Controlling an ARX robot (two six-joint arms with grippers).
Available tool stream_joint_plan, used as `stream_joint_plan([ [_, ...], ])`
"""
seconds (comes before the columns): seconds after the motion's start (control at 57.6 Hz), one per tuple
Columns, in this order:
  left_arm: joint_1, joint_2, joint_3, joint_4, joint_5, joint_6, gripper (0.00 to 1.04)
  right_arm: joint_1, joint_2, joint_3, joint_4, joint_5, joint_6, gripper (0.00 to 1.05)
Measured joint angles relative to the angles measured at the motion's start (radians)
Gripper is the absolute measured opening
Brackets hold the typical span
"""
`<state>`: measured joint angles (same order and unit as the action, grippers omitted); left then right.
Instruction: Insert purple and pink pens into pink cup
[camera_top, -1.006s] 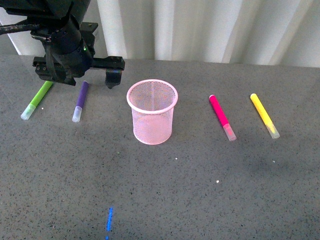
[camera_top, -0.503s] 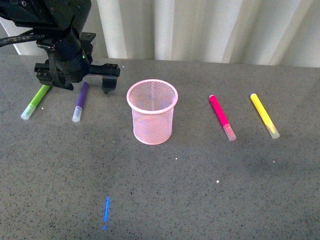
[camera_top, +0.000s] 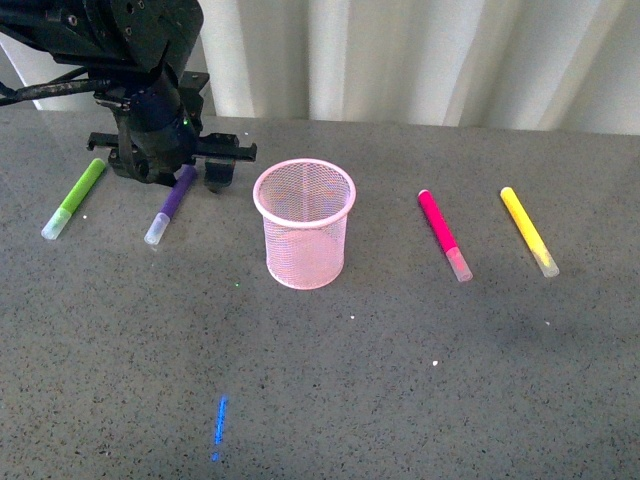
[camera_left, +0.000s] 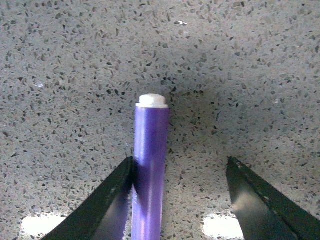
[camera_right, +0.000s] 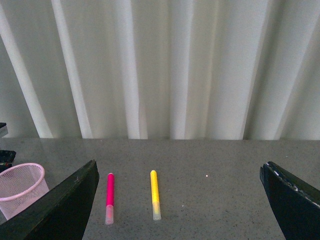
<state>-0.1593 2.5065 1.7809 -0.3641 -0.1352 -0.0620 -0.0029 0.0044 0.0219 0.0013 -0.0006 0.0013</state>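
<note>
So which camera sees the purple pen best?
The left wrist view. The purple pen fills it close up, lying on the table between the left hand's open fingers, right beside one. The front view shows its capped end; the hand hides the other end. The right wrist view misses it.

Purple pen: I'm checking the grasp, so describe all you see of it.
The purple pen is a short marker: dark purple barrel, translucent clear cap at the near end, white plug at the far end. It lies flat on the gray table between the lime green marker and the pink cup. The left end effector straddles its far end, jaws open; the barrel sits against one finger, clear of the other.
</note>
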Motion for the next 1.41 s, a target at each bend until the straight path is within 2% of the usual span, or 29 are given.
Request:
stream_joint_plan([
  [0.278, -0.004, -0.004, -0.037, 0.047, 0.004, 0.0, 0.18, 0.0, 0.0, 0.0, 0.0, 0.0, 0.0, 0.98],
  [0.33, -0.003, -0.008, -0.046, 0.057, 0.0, 0.0, 0.13, 0.0, 0.0, 0.0, 0.0, 0.0, 0.0, 0.98],
  [0.729, 0.017, -0.047, -0.125, 0.154, -0.008, -0.002, 0.13, 0.0, 0.0, 0.0, 0.0, 0.0, 0.0, 0.98],
  [0.902, 0.031, -0.105, -0.181, 0.252, 0.005, -0.019, 0.12, 0.0, 0.0, 0.0, 0.0, 0.0, 0.0, 0.98],
  [1.18, 0.04, -0.488, -0.43, 0.637, 0.039, -0.039, 0.12, 0.0, 0.0, 0.0, 0.0, 0.0, 0.0, 0.98],
  [1.405, -0.023, -0.732, -0.692, 0.89, 0.022, -0.192, 0.12, 0.0, 0.0, 0.0, 0.0, 0.0, 0.0, 0.98],
])
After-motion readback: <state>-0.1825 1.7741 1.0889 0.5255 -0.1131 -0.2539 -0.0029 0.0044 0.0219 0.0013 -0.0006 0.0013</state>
